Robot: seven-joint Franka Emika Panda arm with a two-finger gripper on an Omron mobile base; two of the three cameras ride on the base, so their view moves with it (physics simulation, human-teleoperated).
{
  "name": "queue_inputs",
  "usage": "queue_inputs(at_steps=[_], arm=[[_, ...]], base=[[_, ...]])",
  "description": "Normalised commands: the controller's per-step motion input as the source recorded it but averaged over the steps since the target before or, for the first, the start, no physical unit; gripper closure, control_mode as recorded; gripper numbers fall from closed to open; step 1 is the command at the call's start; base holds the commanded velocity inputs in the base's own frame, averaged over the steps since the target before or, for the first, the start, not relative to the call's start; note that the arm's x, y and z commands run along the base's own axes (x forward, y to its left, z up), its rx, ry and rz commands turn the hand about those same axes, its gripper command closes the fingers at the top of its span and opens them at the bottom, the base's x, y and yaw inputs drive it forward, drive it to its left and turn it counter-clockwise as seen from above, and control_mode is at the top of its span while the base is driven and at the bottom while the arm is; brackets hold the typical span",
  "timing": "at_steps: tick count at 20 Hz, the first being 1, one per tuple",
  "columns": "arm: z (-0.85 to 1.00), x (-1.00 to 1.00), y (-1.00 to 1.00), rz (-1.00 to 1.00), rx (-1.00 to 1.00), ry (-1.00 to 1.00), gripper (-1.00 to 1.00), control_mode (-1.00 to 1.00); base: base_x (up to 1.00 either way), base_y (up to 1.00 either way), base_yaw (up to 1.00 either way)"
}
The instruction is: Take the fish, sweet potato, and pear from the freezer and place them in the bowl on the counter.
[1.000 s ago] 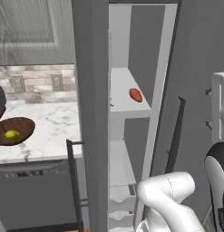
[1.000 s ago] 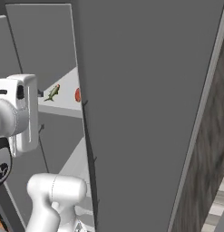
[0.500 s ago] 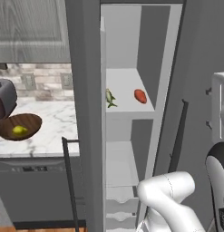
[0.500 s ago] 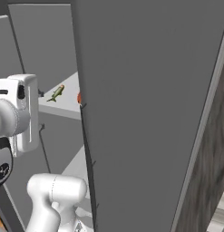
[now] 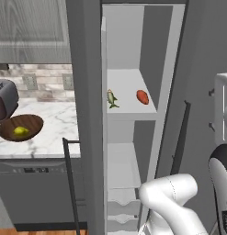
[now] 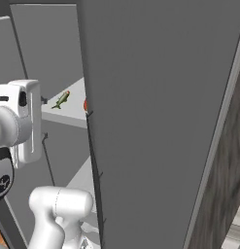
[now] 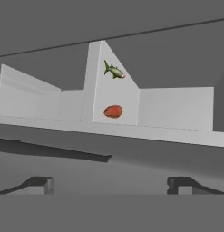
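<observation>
Grey wood-grain wall cabinet mounted at upper left, above a backsplash of grey-beige tiles carrying two pale wall outlets. A dark toaster stands against the backsplash at the left edge. Below, grey base cabinets with a dishwasher front and dark vertical bar handle. Wood-toned floor strip at bottom. Lighting even.

a dark toaster sits below grey wood-grain wall cabinets, against a tiled backsplash.
</observation>
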Motion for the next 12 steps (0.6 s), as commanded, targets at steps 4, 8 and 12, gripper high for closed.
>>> queue_inputs(at_steps=[4,8,12], arm=[[0.00,0.00,0.00,0.00,0.00,0.00,-1.00,1.00],[0.11,-0.03,0.13,0.00,0.00,0.00,-1.00,-1.00],[0.29,-0.21,0.10,0.04,-0.02,0.00,-1.00,-1.00]], base=[[0.00,0.31,0.01],[0.00,0.07,0.00],[0.00,0.00,0.00]])
